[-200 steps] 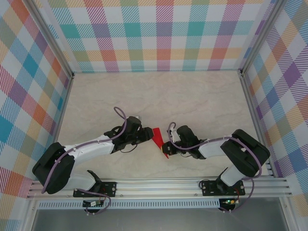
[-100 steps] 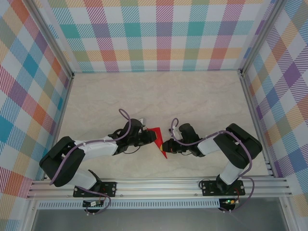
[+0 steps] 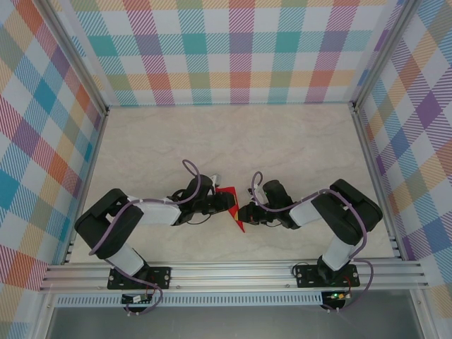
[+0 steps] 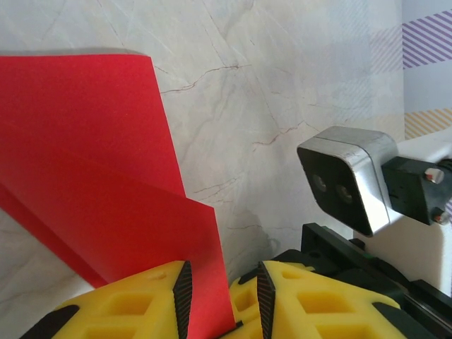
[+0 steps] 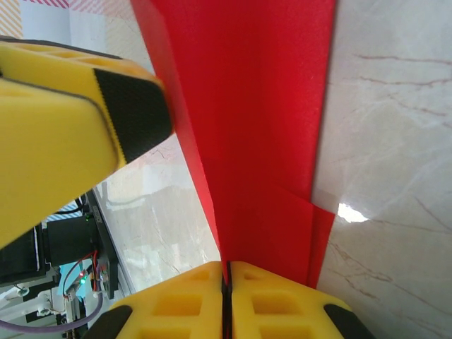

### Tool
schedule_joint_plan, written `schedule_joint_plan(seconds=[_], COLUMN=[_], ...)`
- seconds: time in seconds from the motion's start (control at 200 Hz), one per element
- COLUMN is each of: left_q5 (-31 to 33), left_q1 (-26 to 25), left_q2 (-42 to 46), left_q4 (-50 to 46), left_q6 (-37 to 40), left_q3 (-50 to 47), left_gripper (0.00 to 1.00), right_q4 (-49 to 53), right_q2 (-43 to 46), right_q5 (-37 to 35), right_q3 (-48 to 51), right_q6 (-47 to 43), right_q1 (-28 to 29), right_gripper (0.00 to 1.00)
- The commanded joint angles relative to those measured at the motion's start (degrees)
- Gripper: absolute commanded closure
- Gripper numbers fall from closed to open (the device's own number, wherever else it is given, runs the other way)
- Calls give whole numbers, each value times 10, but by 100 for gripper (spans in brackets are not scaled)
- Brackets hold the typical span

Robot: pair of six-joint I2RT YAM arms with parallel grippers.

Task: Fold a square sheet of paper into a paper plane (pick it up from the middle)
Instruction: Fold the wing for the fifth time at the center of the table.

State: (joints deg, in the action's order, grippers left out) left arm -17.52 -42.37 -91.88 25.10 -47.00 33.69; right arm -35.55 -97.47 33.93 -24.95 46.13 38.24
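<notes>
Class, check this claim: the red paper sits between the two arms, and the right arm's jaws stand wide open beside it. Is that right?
One thing is wrong: the right wrist view shows the right jaws shut on the red paper, not open beside it. The rest holds.

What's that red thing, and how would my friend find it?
On the marbled table, look near the front where the left gripper and right gripper meet. Between them is the folded red paper: thin, pointed, bright red against the pale tabletop.
</notes>
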Motion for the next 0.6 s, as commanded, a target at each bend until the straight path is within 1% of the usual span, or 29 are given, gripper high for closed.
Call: schedule_joint_plan(seconds=[0.0,0.355,0.6], left_q5=[-6,8,8], left_q1=[-5,-5,-5], left_q2=[-16,-46,-73], left_q4=[44,29,27], left_q6=[-1,2,2], left_q3=[14,17,16], left_gripper=[68,67,69], right_q4=[13,36,65], right_q2=[-16,-21,-4], right_q5=[-6,-21,-39], right_q3=[-11,-16,-15], right_q6=[0,3,7], right_q1=[1,0,0], right_gripper=[90,89,86])
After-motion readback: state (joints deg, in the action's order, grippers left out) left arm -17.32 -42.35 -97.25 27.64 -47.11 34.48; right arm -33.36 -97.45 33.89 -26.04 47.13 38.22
